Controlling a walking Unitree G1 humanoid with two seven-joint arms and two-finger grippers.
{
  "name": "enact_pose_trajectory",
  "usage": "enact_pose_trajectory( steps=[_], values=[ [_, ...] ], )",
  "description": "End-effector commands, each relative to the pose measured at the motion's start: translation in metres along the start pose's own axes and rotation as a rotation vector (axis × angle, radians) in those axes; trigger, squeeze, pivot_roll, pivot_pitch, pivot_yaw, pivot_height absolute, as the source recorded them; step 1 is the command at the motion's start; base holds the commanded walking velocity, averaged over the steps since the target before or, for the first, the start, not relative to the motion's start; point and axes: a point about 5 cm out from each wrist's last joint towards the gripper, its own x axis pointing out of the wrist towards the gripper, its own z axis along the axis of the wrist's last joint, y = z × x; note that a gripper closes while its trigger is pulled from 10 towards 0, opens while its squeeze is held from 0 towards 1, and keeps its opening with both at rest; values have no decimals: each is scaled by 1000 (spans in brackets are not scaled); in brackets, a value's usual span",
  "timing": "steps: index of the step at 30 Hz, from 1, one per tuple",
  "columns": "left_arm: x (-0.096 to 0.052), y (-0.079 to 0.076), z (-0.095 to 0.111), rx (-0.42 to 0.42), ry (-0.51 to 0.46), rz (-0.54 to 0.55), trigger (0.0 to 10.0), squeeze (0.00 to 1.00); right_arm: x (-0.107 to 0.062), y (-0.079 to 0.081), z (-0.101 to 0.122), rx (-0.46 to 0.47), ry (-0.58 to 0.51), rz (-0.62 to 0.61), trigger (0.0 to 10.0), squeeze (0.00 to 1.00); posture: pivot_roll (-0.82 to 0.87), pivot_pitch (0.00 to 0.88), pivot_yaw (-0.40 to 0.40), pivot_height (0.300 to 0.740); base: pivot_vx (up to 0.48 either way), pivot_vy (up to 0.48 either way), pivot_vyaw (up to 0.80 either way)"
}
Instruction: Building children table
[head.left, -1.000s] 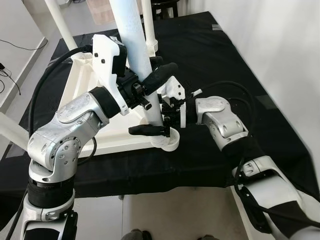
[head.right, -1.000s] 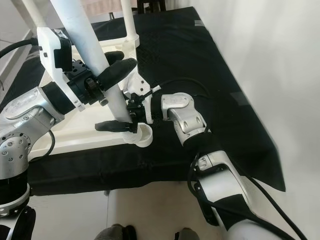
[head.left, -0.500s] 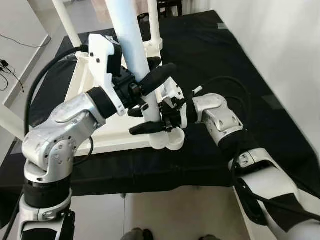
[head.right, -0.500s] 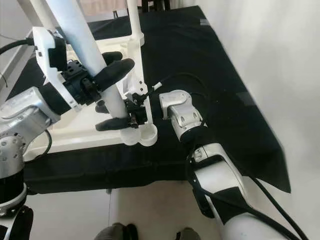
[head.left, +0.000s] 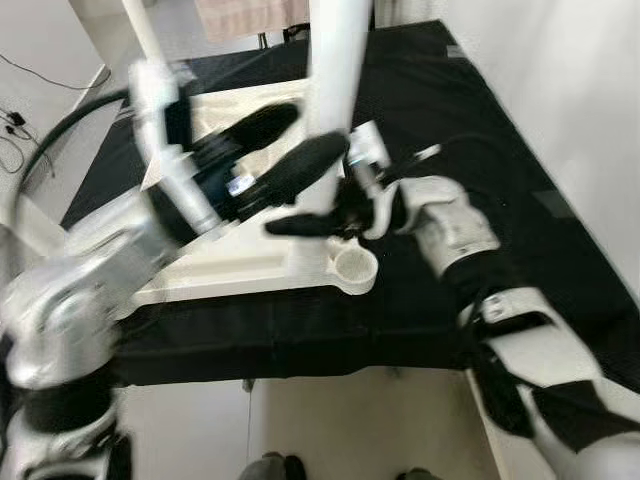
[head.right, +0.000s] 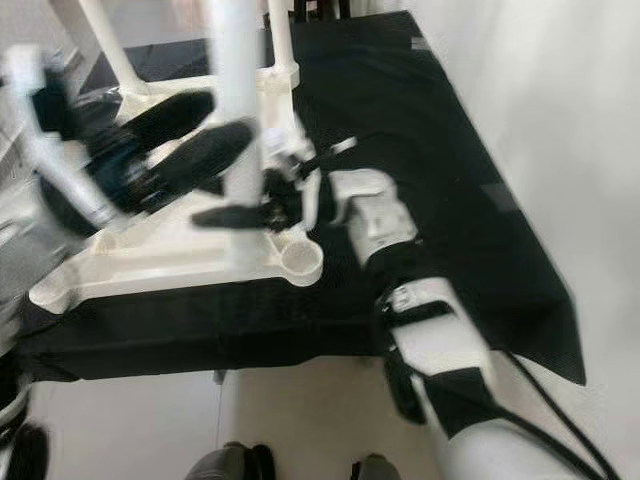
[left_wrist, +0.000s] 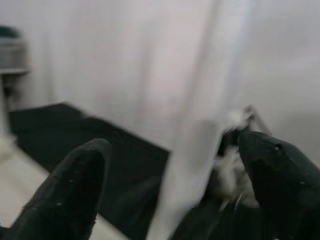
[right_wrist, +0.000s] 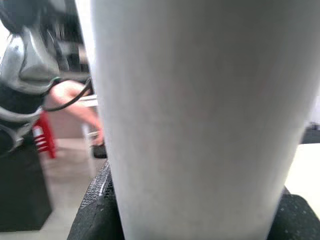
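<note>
Floor (head.left: 340, 420) lies nearest me, pale, with dark shoe tips at the bottom edge of the head views. Beyond it, black cloth (head.left: 480, 150) covers the work surface. On the cloth I see the white table frame (head.left: 240, 270) lying flat, with a round corner socket (head.left: 353, 268) at its near corner, open and with nothing in it.

Just left of that socket I see the white table leg (head.left: 335, 70) held upright and clear of it. My right gripper (head.left: 310, 222) reaches in from the right at the leg's lower end; in the right wrist view the leg (right_wrist: 200, 120) sits between its fingers (right_wrist: 95, 210), clamped on both sides. My left gripper (head.left: 275, 150) is badly blurred; its 2 fingers (left_wrist: 75, 185) stand spread apart on either side of the leg (left_wrist: 200, 150), and I cannot tell whether they touch it.

Farther back, 2 other white legs (head.right: 283, 40) already stand up from the frame's far side.
</note>
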Motion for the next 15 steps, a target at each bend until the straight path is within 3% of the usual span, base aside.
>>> enact_pose_trajectory(
  steps=[1, 3, 4, 6, 8, 10, 11, 12, 13, 15],
  values=[
    [-18, -3, -6, -2, 57, 44, 10000, 1000, -2, -1, -2, -13, 21, -5, 0, 0, 31, 225, 72, 740, 0, 0, 0],
    [-43, -7, -26, -19, 155, 121, 10000, 1000, -12, -3, -3, -31, 65, -45, 0, 0, 41, 243, 71, 740, 0, 0, 0],
    [-43, -7, -26, -19, 155, 121, 10000, 1000, -12, -3, -3, -31, 65, -45, 0, 0, 41, 243, 71, 740, 0, 0, 0],
    [-68, -23, -52, -54, 281, 170, 10000, 1000, -19, -4, -2, -29, 69, -60, 0, 0, 46, 261, 76, 740, 0, 0, 0],
    [-68, -23, -52, -54, 281, 170, 10000, 1000, -19, -4, -2, -29, 69, -60, 0, 0, 46, 261, 76, 740, 0, 0, 0],
    [-90, -47, -77, -86, 424, 199, 10000, 1000, -22, -2, -2, -8, 67, -13, 0, 0, 50, 297, 80, 740, 0, 0, 0],
    [-90, -47, -77, -86, 424, 199, 10000, 1000, -22, -2, -2, -8, 67, -13, 0, 0, 50, 297, 80, 740, 0, 0, 0],
    [-96, -56, -84, -91, 478, 197, 10000, 1000, -22, 0, -3, 2, 66, 11, 0, 0, 50, 297, 80, 740, 0, 0, 0],
    [-103, -69, -90, -115, 522, 191, 10000, 839, -22, 2, -3, 11, 64, 39, 0, 0, 57, 313, 82, 740, 0, 0, 0],
    [-107, -76, -92, -130, 543, 185, 10000, 839, -22, 3, -4, 15, 63, 55, 0, 0, 57, 313, 82, 740, 0, 0, 0]
  ],
)
